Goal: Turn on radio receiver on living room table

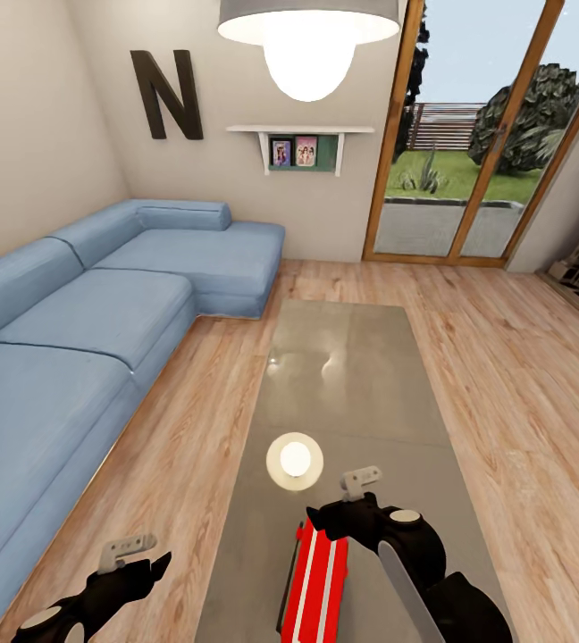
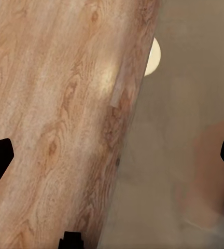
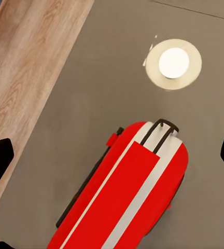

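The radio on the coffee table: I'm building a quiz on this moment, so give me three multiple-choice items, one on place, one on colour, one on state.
1. Where is the radio receiver?
A. on the sofa
B. on the table, near end
C. on the floor

2. What colours is its upper face?
A. red with white stripes
B. blue with black stripes
C. plain grey

3. How is the right claw?
A. shut on the radio's handle
B. above the radio, holding nothing
C. resting on the sofa

Answers: 1 B, the red box stands on the glossy grey top close to the robot. 2 A, the right wrist view shows red between white stripes. 3 B, its fingers appear spread at the right wrist view's edges, the radio lying free below.
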